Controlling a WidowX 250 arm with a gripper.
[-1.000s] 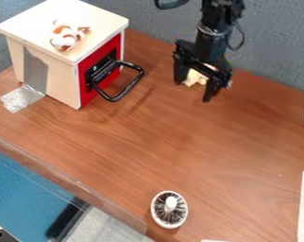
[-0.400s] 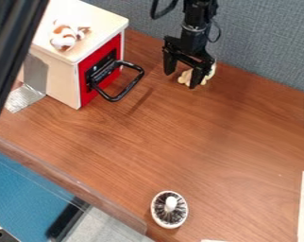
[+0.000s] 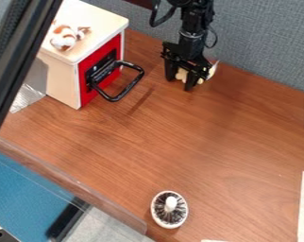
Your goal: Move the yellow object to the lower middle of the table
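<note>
My black gripper (image 3: 180,79) is low over the back of the table, to the right of the toy oven. It is partly closed around the pale yellow object (image 3: 181,74), with its fingers on either side. More of the object shows behind and to the right of the gripper, and the rest is hidden by it. The object is down at the tabletop, near the grey back wall.
The toy oven (image 3: 61,80), with its black handle (image 3: 130,88) sticking out, stands at the left, a brown-and-white toy (image 3: 64,38) on top. A round white brush (image 3: 170,210) lies near the front edge. A dark bar (image 3: 16,61) crosses the upper left.
The gripper has moved left and back from its first position, then slightly left and down, and its fingers have drawn partly together around the yellow object. The dark bar has entered at the left.
</note>
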